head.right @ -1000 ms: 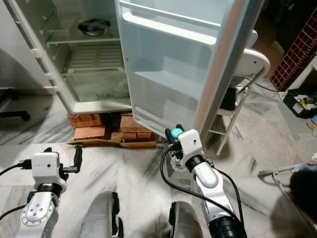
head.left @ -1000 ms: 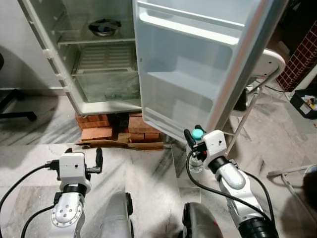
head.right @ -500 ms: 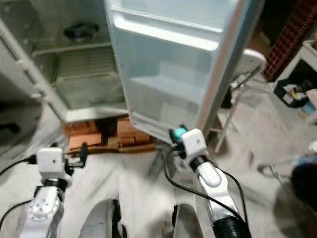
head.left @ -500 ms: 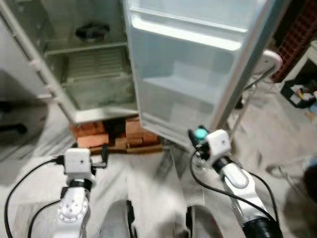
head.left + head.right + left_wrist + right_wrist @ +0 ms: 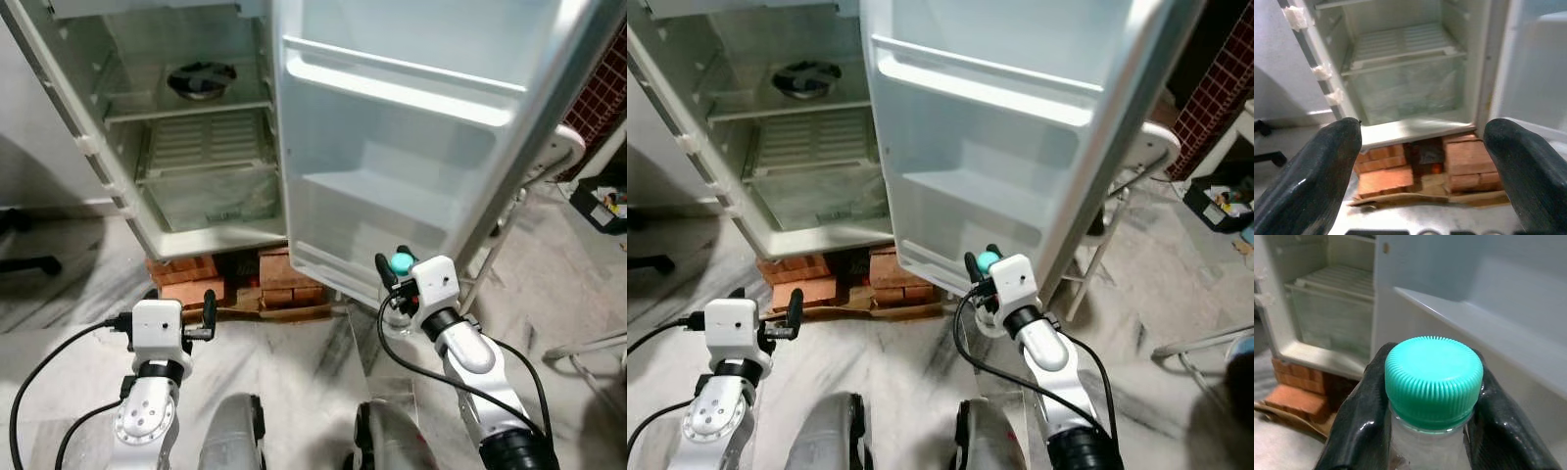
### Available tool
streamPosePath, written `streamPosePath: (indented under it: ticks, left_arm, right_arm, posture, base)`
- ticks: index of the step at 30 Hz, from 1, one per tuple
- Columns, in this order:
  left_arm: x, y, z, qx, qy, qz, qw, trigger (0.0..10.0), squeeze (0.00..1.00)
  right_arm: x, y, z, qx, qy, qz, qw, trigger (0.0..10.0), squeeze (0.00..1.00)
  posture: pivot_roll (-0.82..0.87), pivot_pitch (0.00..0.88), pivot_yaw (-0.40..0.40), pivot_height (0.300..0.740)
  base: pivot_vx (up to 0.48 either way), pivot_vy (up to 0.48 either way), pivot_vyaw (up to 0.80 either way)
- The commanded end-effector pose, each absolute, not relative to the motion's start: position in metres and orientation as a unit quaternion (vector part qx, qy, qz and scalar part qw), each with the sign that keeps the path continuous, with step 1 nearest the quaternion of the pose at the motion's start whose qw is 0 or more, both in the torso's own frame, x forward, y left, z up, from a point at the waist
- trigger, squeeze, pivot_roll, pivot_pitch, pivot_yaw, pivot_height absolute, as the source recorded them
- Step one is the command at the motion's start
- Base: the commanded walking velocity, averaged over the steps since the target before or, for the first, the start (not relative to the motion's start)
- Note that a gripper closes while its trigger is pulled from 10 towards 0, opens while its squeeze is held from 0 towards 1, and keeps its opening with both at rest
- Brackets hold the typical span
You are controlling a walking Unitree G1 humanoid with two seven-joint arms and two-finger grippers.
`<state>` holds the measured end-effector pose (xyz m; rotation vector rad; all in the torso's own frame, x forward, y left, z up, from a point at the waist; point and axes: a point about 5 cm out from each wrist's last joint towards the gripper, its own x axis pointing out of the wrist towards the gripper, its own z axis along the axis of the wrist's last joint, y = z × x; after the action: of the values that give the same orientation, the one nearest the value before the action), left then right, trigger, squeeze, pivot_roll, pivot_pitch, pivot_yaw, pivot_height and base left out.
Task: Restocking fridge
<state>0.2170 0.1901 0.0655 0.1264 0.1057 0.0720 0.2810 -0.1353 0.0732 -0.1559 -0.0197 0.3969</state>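
The right gripper is clamping a clear bottle just under its teal cap and carrying it toward the open fridge door, so the step in hand looks like the approach, with the bottle low, just in front of the door's bottom shelf. The bottle is standing upright, long axis vertical, cap pointing up. Next it probably needs lifting over the shelf lip and setting down, while the left gripper is hanging empty, fingers spread, facing the bricks under the fridge.
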Motion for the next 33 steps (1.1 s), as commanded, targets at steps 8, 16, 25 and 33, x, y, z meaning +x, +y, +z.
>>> streamPosePath:
  ticks: [8,16,25,33]
  left_arm:
    - [0.2185,0.1874,0.0659,0.066,0.054,0.027,0.996,10.0,0.00]
    - [0.2189,0.1864,0.0653,0.065,0.053,0.022,0.996,10.0,0.00]
    - [0.2192,0.1866,0.0653,0.066,0.054,0.031,0.996,10.0,0.00]
    - [0.2185,0.1879,0.0652,0.071,0.054,0.037,0.995,10.0,0.00]
  right_arm:
    - [0.2820,-0.1353,0.0781,-0.082,-0.023,0.201,0.976,10.0,0.00]
    - [0.2823,-0.1357,0.0781,-0.083,-0.023,0.200,0.976,10.0,0.00]
    - [0.2832,-0.1362,0.0779,-0.087,-0.022,0.201,0.975,10.0,0.00]
    - [0.2841,-0.1362,0.0771,-0.088,-0.018,0.203,0.975,10.0,0.00]
  posture:
    - [-0.01,0.102,0.009,0.645]
    - [-0.01,0.102,0.008,0.645]
    - [-0.01,0.104,0.004,0.645]
    - [-0.01,0.106,0.001,0.630]
  base:
    - [0.350,0.000,0.00]
    - [0.325,0.000,0.00]
    - [0.114,0.000,0.00]
    - [0.000,0.000,0.00]
